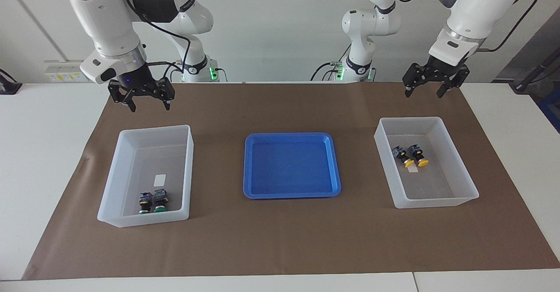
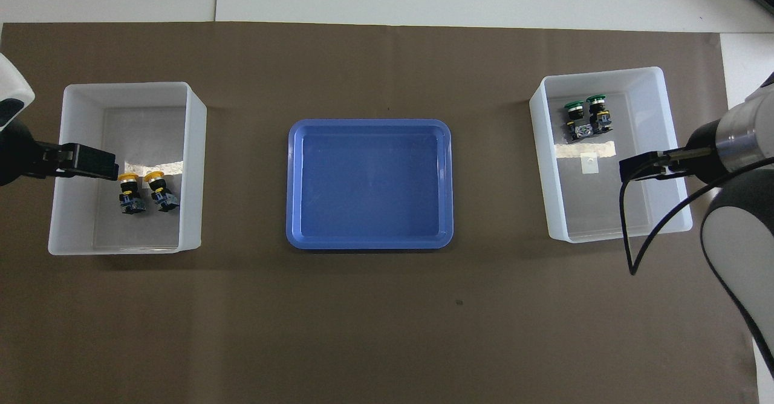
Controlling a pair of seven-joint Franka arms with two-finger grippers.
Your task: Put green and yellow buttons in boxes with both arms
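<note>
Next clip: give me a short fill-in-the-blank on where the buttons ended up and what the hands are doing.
1. The two yellow buttons lie in the box at the ____ arm's end.
2. The two green buttons share a box with a white ____.
3. The blue tray holds ____ buttons.
4. The left hand and right hand are both ____.

Answers: left; label; no; open

We see two yellow buttons (image 2: pixel 144 192) in the box (image 2: pixel 193 168) at frame left, two green buttons (image 2: pixel 585 117) in the box (image 2: pixel 540 168) at right, apparently lying on their sides.
</note>
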